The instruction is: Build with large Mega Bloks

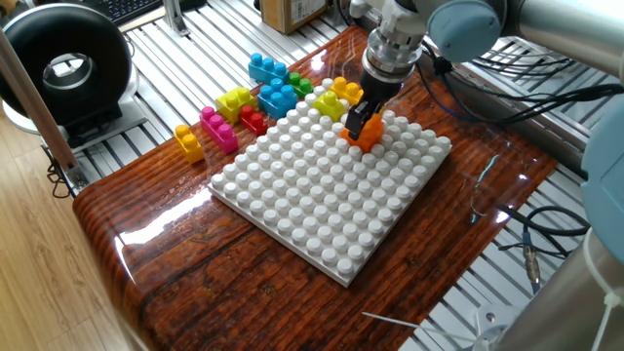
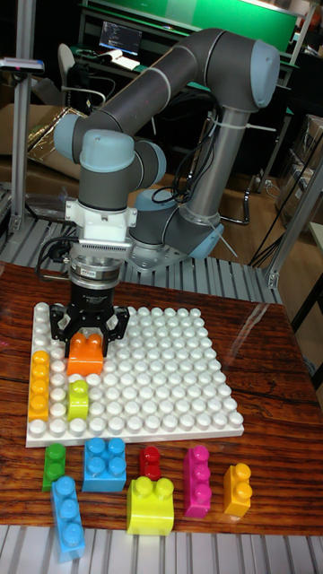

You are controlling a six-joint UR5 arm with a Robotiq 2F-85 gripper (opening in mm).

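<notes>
My gripper (image 1: 365,119) (image 2: 88,337) points straight down over the far corner of the white baseplate (image 1: 322,205) (image 2: 161,395). It is shut on an orange Mega Blok (image 1: 370,134) (image 2: 86,355) whose base rests on the plate's studs. A lime brick (image 1: 330,105) (image 2: 78,400) and a long orange-yellow brick (image 1: 343,90) (image 2: 39,384) stand on the plate beside it. Loose bricks lie off the plate: two blue (image 1: 278,97) (image 2: 105,462), yellow (image 1: 234,100) (image 2: 150,504), red (image 1: 253,120) (image 2: 150,462), magenta (image 1: 218,129) (image 2: 196,480), green (image 1: 300,86) (image 2: 55,465) and orange (image 1: 188,142) (image 2: 237,489).
The plate lies on a glossy wooden tabletop (image 1: 195,263). A black round device (image 1: 66,68) stands off the table's left end. Cables (image 1: 526,244) hang past its right side. The arm's elbow and links (image 2: 197,99) rise behind the plate.
</notes>
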